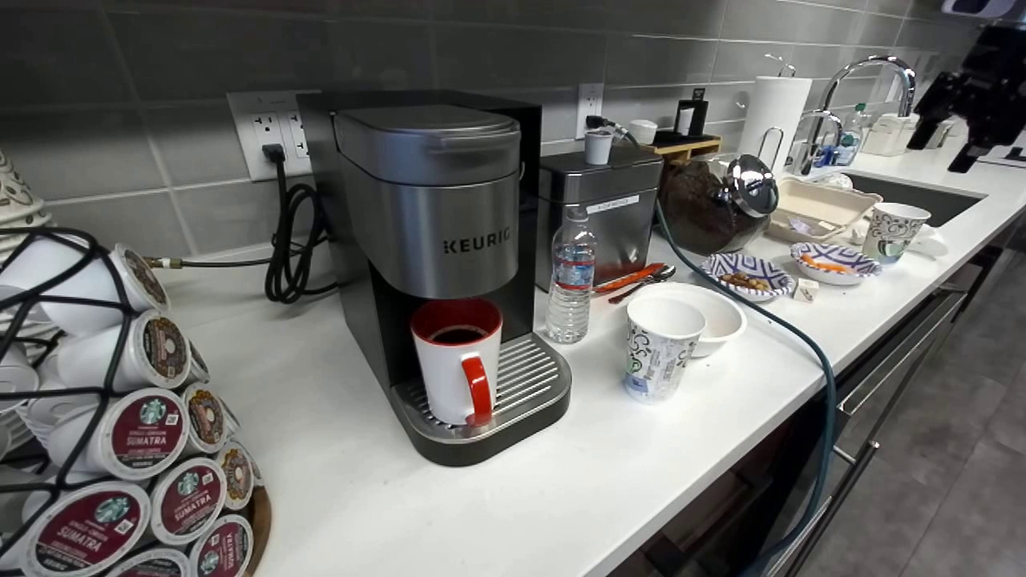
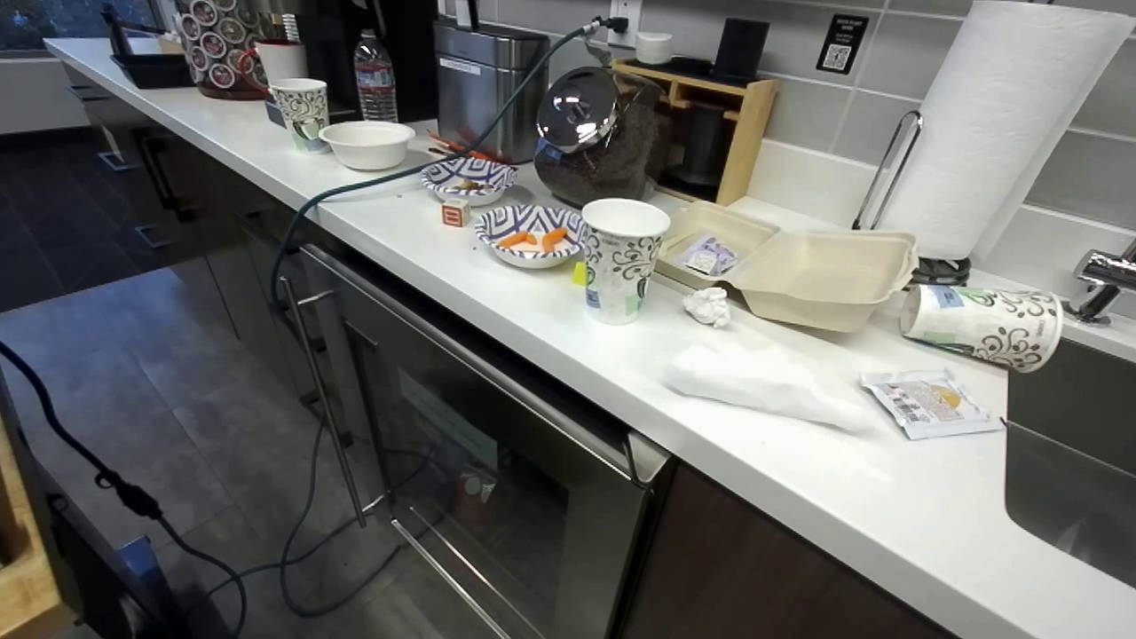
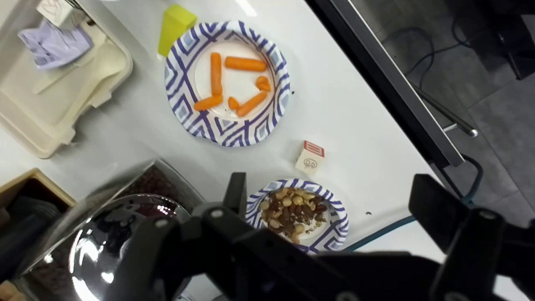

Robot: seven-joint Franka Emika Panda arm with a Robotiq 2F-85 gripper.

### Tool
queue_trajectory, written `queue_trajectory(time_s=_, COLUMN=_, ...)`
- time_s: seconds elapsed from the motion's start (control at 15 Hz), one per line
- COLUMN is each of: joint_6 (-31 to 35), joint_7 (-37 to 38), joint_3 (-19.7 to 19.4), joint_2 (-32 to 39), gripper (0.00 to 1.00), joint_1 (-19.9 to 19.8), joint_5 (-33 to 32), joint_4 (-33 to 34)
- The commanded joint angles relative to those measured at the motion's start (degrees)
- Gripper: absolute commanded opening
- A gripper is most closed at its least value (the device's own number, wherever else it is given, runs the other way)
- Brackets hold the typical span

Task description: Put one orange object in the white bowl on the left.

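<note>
The gripper [image 3: 330, 195] hangs over the counter [image 3: 334, 96] with its fingers wide apart; the carrots [image 3: 245, 64] lie in the patterned dish [image 3: 281, 83].
The wrist view shows the carrots one by one, while the white bowl [image 2: 368, 153] appears only in both exterior views, just beside a cup [image 2: 302, 115]. Between the patterned dish and the counter's front edge is bare surface; the box [image 2: 825, 275] stands on the wall side. Toward the white bowl, the nut dish [image 3: 339, 215] and the cable [image 1: 830, 409] come between.
</note>
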Motion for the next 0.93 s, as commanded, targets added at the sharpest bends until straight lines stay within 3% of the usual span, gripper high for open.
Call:
queue_trajectory(time_s=0.0, joint_6=-0.9, joint_7=-1.6, joint_3=4.8, joint_2=2.3, gripper=1.0, joint_1=-5.2, joint_5=2.5, joint_4=1.7)
queue_trajectory(time_s=0.27, joint_6=-1.4, joint_7=-2.4, joint_3=5.5, joint_2=5.3, gripper=1.0, joint_1=-6.0, joint_5=3.9, joint_4=4.1)
queue_trajectory(time_s=0.47, joint_6=-3.4, joint_7=-2.5, joint_3=6.9, joint_2=15.4, gripper=1.0, joint_1=-9.6, joint_5=8.9, joint_4=11.3)
queue_trajectory(time_s=0.87, joint_6=-3.1, joint_7=-0.5, joint_3=11.9, joint_2=28.4, gripper=1.0, joint_1=-16.5, joint_5=7.8, joint_4=21.1)
